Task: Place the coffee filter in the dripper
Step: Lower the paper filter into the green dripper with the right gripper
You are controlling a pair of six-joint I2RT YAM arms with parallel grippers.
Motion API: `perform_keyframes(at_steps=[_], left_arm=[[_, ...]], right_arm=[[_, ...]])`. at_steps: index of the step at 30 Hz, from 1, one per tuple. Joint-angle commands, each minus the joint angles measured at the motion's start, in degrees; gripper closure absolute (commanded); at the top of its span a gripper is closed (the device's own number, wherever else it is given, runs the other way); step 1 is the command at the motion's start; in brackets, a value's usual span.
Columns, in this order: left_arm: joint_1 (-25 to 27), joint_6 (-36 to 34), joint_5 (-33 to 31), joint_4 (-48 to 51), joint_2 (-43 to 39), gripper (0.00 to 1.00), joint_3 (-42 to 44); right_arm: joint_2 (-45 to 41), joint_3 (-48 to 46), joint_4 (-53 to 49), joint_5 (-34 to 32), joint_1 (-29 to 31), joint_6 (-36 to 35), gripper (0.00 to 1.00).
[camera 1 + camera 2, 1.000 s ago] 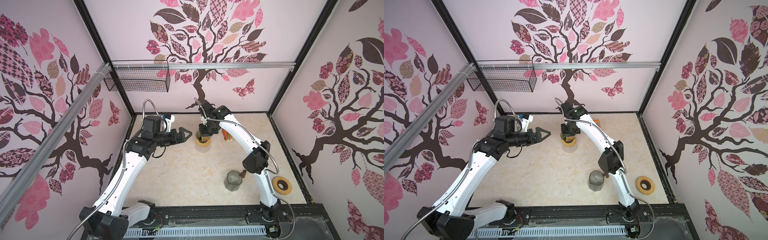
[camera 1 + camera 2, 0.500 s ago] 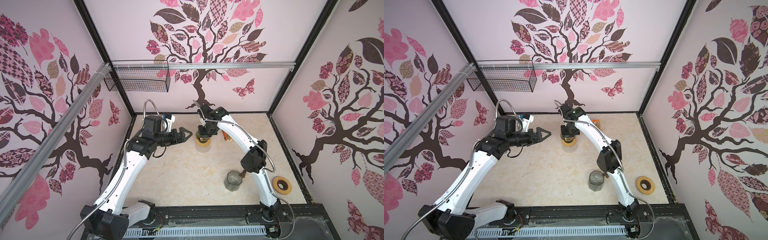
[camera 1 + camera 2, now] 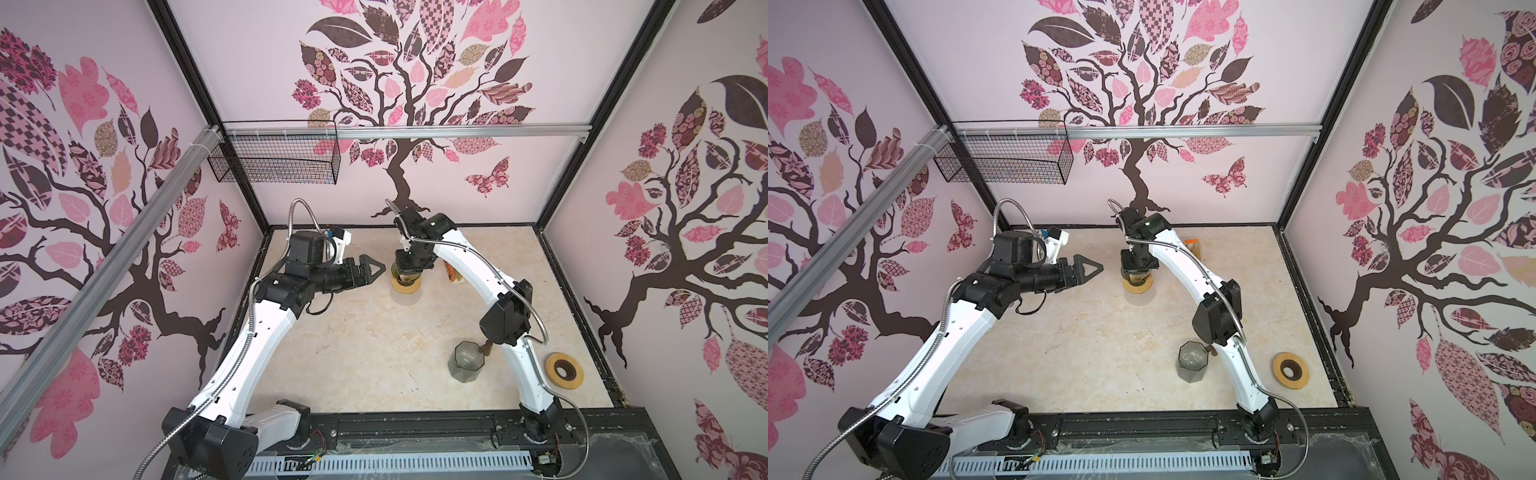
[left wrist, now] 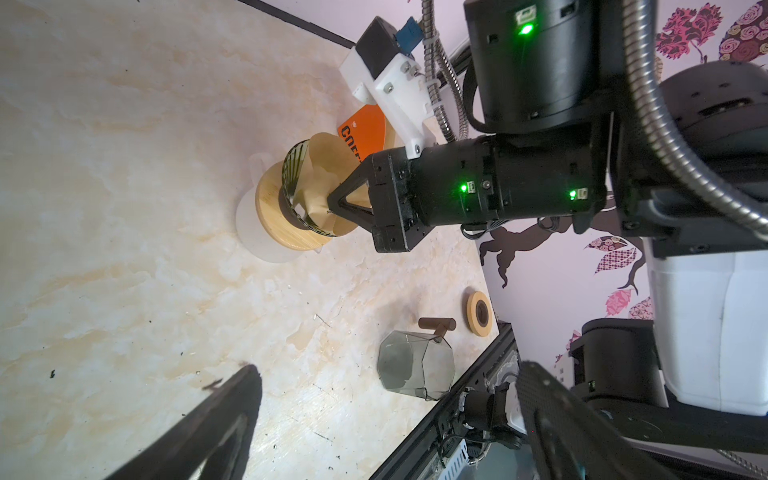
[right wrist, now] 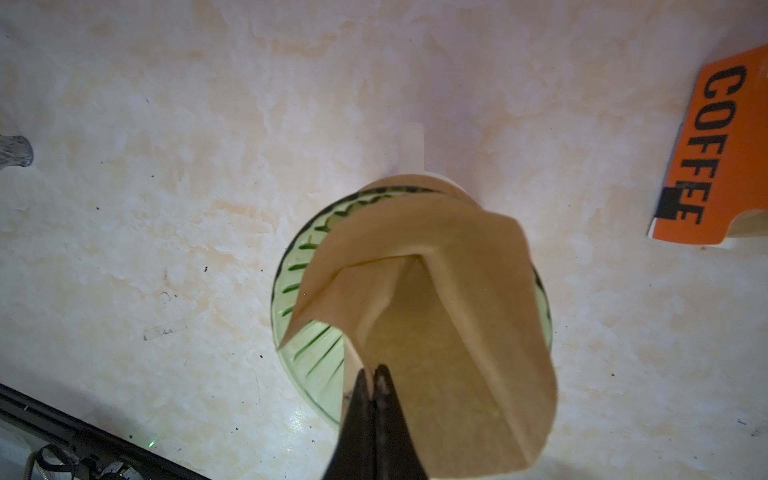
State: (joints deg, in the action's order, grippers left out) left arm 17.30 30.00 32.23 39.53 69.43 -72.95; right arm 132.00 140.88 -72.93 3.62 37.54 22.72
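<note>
Jaws: right gripper [image 5: 374, 376] together on paper filter's edge, left gripper [image 3: 376, 268] apart; advise pressing filter flush against dripper [image 5: 307, 353] ribs

My left gripper [image 3: 375, 268] points toward three o'clock, jaws spread wide; my right gripper [image 5: 373, 376], out at twelve, points straight down, pinched tight.
</note>
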Motion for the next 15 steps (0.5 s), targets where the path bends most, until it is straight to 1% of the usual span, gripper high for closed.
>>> perform_keyframes(at_steps=[1, 8, 12, 15], left_arm=[[0.19, -0.29, 0.62, -1.34, 0.52, 0.02, 1.60], [0.12, -0.10, 0.59, -1.19, 0.68, 0.02, 1.15], [0.19, -0.03, 0.08, -0.87, 0.77, 0.02, 1.23], [0.13, 0.41, -0.47, -0.63, 1.06, 0.02, 1.27]], right_arm=[[0.11, 2.38, -0.66, 0.80, 0.51, 0.13, 0.94], [0.05, 2.48, -0.62, 1.43, 0.49, 0.22, 0.80], [-0.45, 2.98, -0.49, 2.81, 0.45, 0.39, 0.78], [-1.30, 3.97, 0.10, 4.31, 0.44, 0.66, 0.73]])
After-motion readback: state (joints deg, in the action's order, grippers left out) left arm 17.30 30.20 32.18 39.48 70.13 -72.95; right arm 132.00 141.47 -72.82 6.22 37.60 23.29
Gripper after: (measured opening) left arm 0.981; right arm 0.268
